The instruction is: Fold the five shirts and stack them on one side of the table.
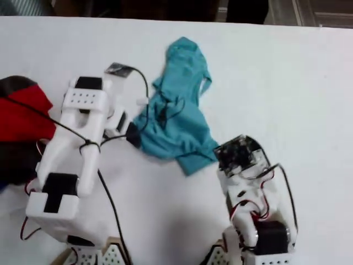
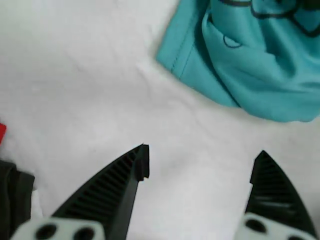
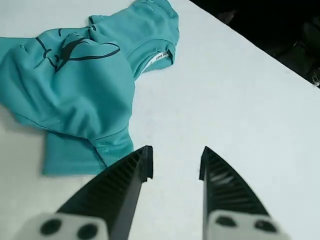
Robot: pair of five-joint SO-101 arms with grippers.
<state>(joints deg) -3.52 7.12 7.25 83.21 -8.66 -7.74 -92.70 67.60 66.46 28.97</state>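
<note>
**Open gripper over bare table, teal shirt just ahead**

The gripper [image 3: 175, 162] hangs above the white table [image 3: 240, 110] with its jaws apart and nothing between them. Both black fingers [image 3: 125, 180] are ribbed on their inner faces and sit on white mounts. A teal shirt [image 3: 75, 85] lies crumpled on the table, not folded, its nearest hem just beyond one fingertip and not touching it. A dark line print [image 3: 75, 47] runs across the bunched cloth. The collar faces the bare table to the right, with a white label [image 3: 161, 56] inside it. Past the table's far edge the room [image 3: 270, 25] is dark.
</note>
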